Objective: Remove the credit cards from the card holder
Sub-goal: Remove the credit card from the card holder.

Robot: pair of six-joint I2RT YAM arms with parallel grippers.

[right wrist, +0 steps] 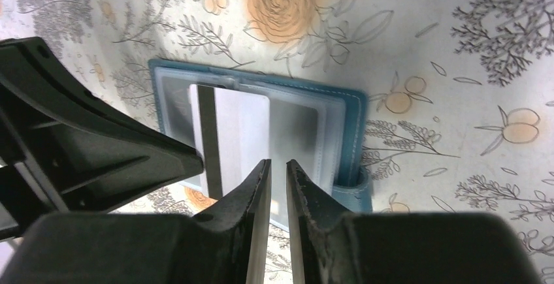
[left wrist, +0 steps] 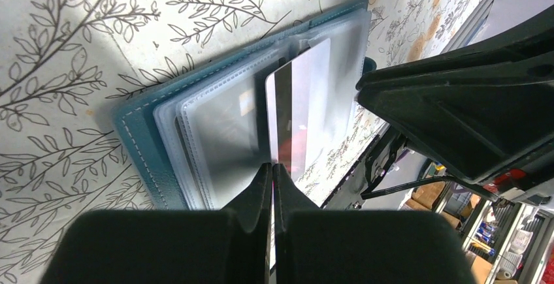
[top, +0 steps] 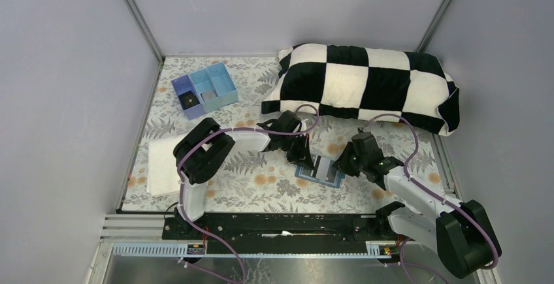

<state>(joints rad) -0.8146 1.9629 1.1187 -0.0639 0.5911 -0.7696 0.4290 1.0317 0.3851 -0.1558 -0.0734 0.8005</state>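
Between the left fingers [left wrist: 251, 192], a card [left wrist: 304, 101], card holder [left wrist: 140, 147] beneath

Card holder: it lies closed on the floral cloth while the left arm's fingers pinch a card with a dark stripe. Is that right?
Not closed. The card holder lies open on the floral cloth, its clear sleeves showing, as the left wrist view shows. The rest holds: the left fingers pinch the card with a dark stripe.

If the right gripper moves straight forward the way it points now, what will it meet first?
Most likely the card holder, on its clear sleeve beside the card pinched by the left gripper. Depth is hard to judge.
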